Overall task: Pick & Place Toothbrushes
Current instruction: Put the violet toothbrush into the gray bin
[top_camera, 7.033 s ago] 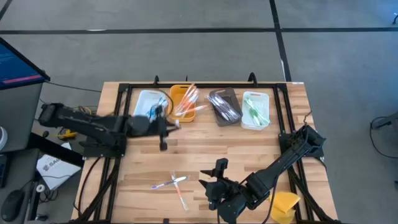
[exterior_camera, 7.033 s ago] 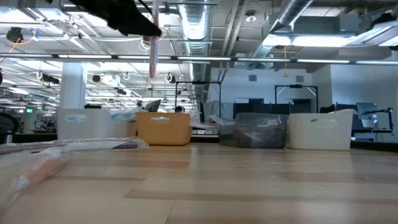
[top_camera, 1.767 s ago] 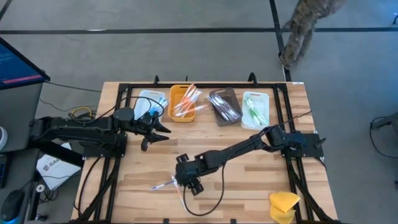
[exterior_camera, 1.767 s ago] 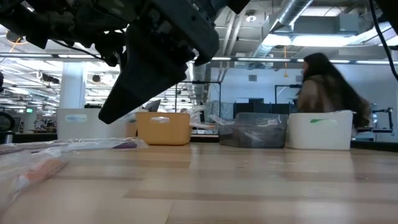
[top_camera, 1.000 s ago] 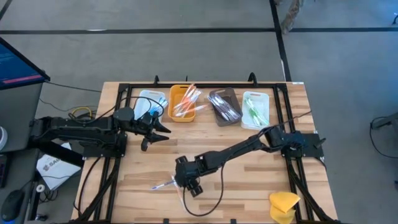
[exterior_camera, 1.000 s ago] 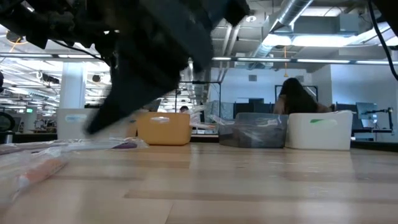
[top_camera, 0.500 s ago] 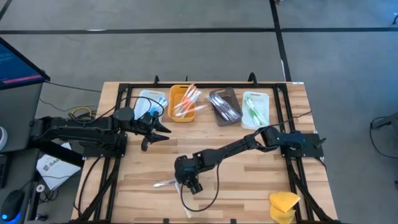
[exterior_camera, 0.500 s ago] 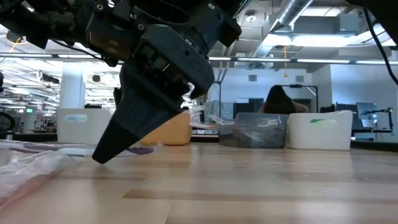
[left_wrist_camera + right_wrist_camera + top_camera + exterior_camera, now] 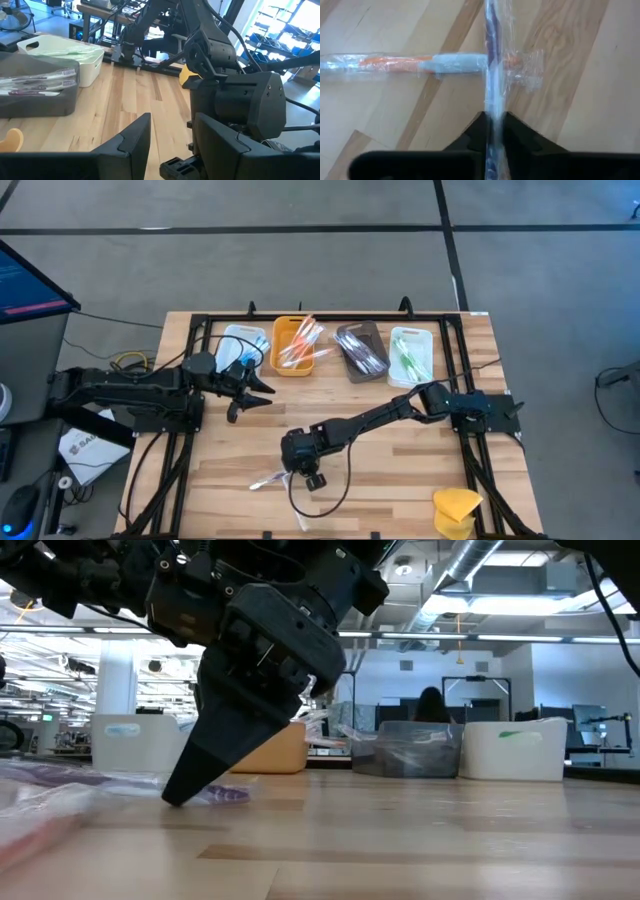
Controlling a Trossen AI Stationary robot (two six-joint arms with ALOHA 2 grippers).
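Fingers (image 9: 479,131) of the right gripper (image 9: 297,476) pinched narrow around a wrapped purple toothbrush (image 9: 492,60), tips down at the desk (image 9: 400,460) near its front middle. Lies across a second wrapped toothbrush with an orange handle (image 9: 405,62), the two crossing just ahead of the fingertips. Right arm stretched low and long from its base at the desk's right side, wrist bent downward. Left gripper (image 9: 252,385) hanging by the white tray (image 9: 232,340), fingers (image 9: 130,142) parted around nothing, arm reaching in from the left.
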